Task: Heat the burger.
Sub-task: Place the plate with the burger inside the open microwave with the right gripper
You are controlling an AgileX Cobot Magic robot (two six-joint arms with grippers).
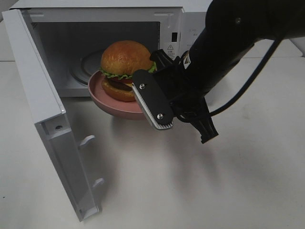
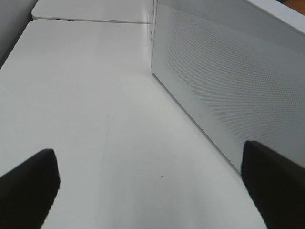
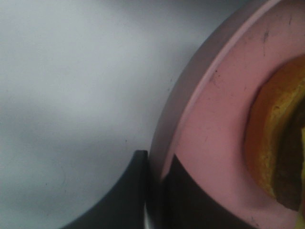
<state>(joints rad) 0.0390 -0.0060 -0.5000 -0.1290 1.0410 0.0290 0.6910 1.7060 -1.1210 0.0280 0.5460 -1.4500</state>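
Burger [image 1: 125, 67] sits on the pink plate [image 1: 110, 101], held at the mouth of the open microwave [image 1: 178, 28], not yet on the turntable [image 1: 82, 67]. Right fingers [image 3: 121, 200] pinch the plate's near-right rim, so the food isn't squeezed & rides level. Left fingers [image 2: 28, 186] are spread wide, empty, over the table [image 2: 95, 119].

Counter [image 1: 228, 191]: white, matte; diffuse light, soft shadows. A second counter [image 2: 90, 9] abuts at 12 o'clock; seam visible.
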